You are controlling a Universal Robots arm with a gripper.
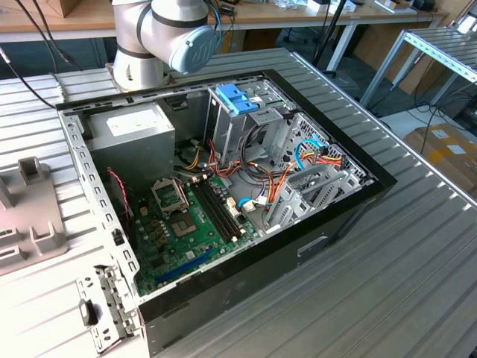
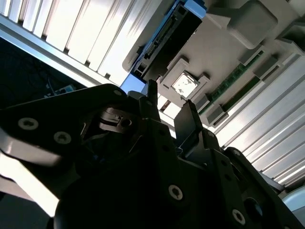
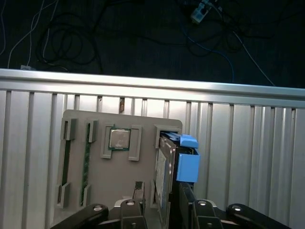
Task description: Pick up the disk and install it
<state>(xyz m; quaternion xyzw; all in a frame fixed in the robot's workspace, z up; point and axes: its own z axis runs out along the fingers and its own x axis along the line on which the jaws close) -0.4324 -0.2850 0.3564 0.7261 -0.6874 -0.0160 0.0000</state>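
The disk (image 3: 164, 167) stands on edge in a slot of a beige holder tray (image 3: 143, 125), a thin silver-grey slab with blue plastic tabs (image 3: 187, 160) on one side. In the second wrist view the disk (image 2: 171, 36) shows as a dark slab with a blue tab (image 2: 131, 85) just ahead of the fingers. My gripper (image 3: 161, 191) hangs over the disk, open, one black finger on each side of its edge. I see a gap between the fingertips (image 2: 151, 93) of the gripper (image 2: 170, 102), and nothing is held in it.
The tray also holds a processor chip (image 3: 119, 139) and memory sticks (image 3: 87, 157), and rests on a ribbed aluminium table (image 3: 238, 143) near its edge (image 3: 143, 78). The open computer case (image 1: 223, 186) shows a drive cage with light-blue handles (image 1: 237, 101), power supply (image 1: 134, 130) and motherboard (image 1: 186, 224).
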